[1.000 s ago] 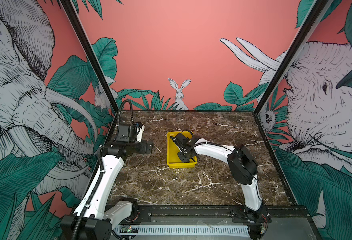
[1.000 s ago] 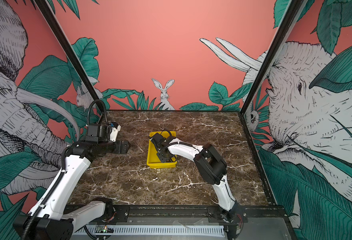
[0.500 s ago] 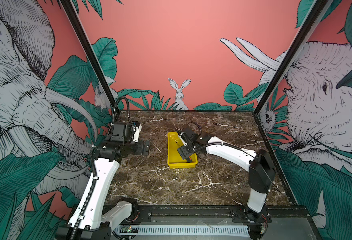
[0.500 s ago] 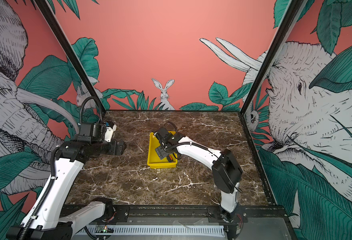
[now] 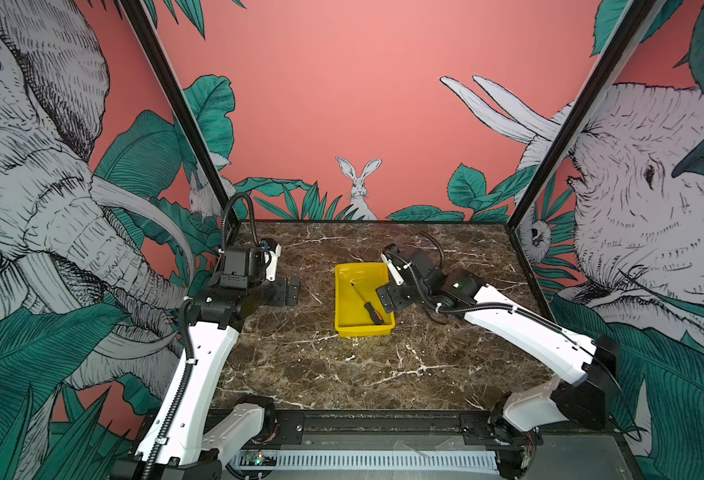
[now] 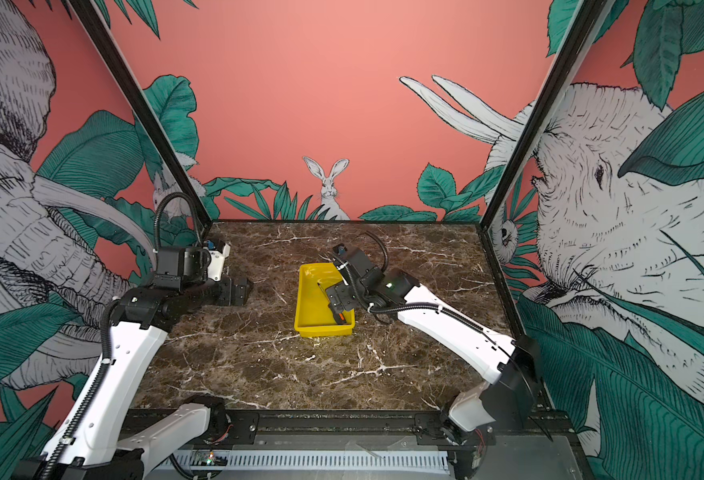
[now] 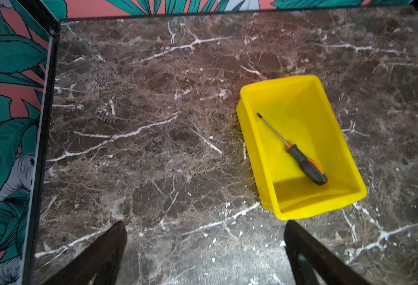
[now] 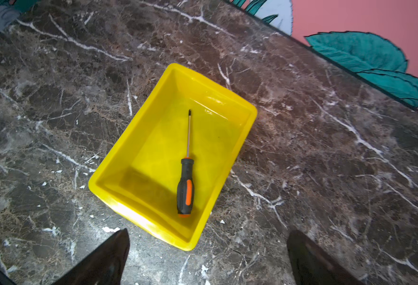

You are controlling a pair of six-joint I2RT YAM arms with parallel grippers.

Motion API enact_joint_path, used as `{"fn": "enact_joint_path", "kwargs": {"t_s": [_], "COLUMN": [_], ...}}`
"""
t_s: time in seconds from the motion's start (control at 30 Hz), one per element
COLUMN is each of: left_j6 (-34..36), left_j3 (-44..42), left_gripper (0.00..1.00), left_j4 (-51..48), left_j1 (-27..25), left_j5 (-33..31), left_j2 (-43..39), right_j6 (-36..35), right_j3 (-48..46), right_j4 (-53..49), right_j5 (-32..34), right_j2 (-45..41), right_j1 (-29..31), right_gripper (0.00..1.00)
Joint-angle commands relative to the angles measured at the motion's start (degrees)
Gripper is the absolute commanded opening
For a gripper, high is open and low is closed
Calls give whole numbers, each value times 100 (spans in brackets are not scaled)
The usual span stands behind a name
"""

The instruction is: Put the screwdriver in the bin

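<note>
On the marble table [image 5: 342, 374], the yellow bin [image 8: 136, 128] holds the screwdriver [image 8: 185, 187], which lies flat on the bin floor with its handle toward the near end, touched by neither gripper. The right gripper [image 8: 208, 232] hangs at the bin's right edge, jaws spread and empty. The left gripper [image 7: 204, 223] is well apart, jaws spread. The placing step appears complete. Next move: lift the right arm away without catching the rim.

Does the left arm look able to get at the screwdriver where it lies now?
Probably yes. The screwdriver lies flat and uncovered in the bin, with only bare table between it and the open left gripper. The right gripper, close by the bin's right side, might crowd it.
</note>
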Motion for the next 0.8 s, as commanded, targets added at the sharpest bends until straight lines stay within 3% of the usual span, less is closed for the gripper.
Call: {"fn": "enact_joint_path", "kwargs": {"t_s": [0.0,0.13,0.33,0.43,0.57,0.67,0.77], "left_j6": [-396,-725,-676,-632,-842,-432,-341], "left_j3": [-393,-827,-1178,-1370,-1771,-2051,-2279], "left_gripper": [100,100,100,100,100,100,100], "left_j4": [875,1592,2130,2365,2850,3325,3674], "left_j1": [12,7,11,8,3,4,15], "left_j5": [107,-265,-514,-709,-1125,-975,-1217], "left_j2": [-170,-179,-54,-22,-84,-174,-228], "right_j6": [204,277,293,244,91,-152,-556], "right_j3": [-281,-810,-1302,-1421,-1646,-1812,-2222], "right_j4": [0,-60,-312,-458,-378,-160,463], "right_j5": [487,580,1192,1134,1380,1452,1724], "right_j2": [-568,-1193,-1977,-2182,-2312,-2339,-2360], "right_j1": [-356,-961,-1678,-2078,-2342,-2456,-2484], "right_gripper": [99,99,99,99,99,99,99]}}
